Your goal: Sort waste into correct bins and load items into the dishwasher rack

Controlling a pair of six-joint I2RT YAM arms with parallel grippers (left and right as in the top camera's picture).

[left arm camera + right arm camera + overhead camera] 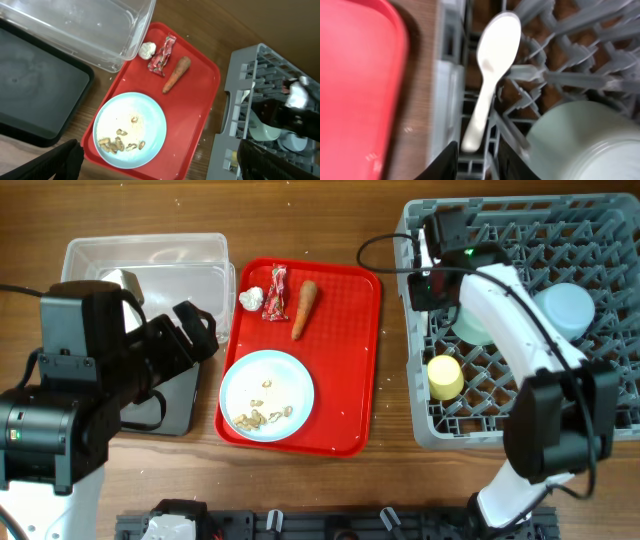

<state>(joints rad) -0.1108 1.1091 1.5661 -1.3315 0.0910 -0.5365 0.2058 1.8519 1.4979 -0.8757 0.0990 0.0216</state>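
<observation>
On dishwasher rack (pixel 451 85), white spoon (pixel 495 55), hidden overhead

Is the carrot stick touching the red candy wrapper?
Apart. The left wrist view shows a strip of bare red tray between the carrot stick and the candy wrapper, lying side by side.

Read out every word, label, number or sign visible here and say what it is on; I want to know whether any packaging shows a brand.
No text can be read in any view.
Candy wrapper: pale print on red, too small and blurred to read.
Tub, black tray, plate, rack, spoon, red tray: no markings visible.
</observation>
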